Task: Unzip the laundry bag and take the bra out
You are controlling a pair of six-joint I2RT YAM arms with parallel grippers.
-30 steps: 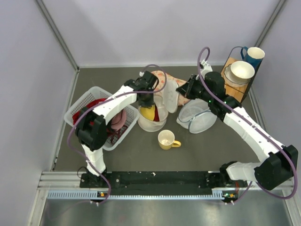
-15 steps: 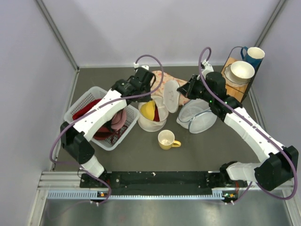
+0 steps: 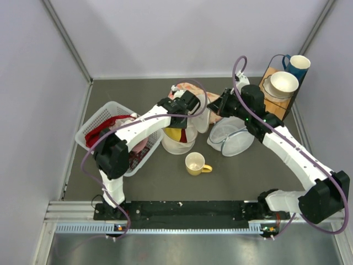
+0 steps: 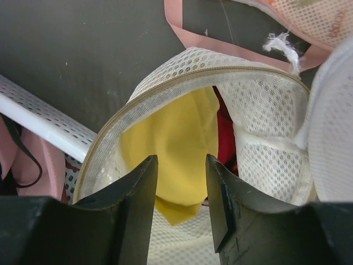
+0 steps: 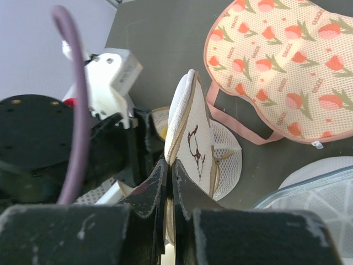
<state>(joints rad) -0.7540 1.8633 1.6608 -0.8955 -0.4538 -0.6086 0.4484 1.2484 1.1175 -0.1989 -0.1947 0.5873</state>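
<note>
The laundry bag [image 3: 179,147] sits open in the middle of the table, and the yellow bra [image 4: 171,138] lies inside it beside a red cloth [image 4: 223,132]. The left gripper [image 4: 179,182] hangs just above the bra with its fingers apart and nothing between them. The right gripper [image 5: 169,171] pinches the bag's lid [image 5: 193,143], standing up at the bag's 1 o'clock; a yellow mug [image 3: 196,164] is at its 6 o'clock.

White perforated basket [image 3: 92,121] at left, holding a red garment [image 3: 107,124] and a pink garment [image 4: 33,165]. Yellow mug [image 3: 196,164] upright near centre, handle to its right. Bluish-grey mesh pouch [image 3: 231,138] right of centre. Pink tulip-print pouch [image 5: 276,66] lies flat at rear. Wooden stand [image 3: 276,102] back right carries a white bowl [image 3: 284,83], possibly on a plate, with a blue mug [image 3: 299,63] behind.
</note>
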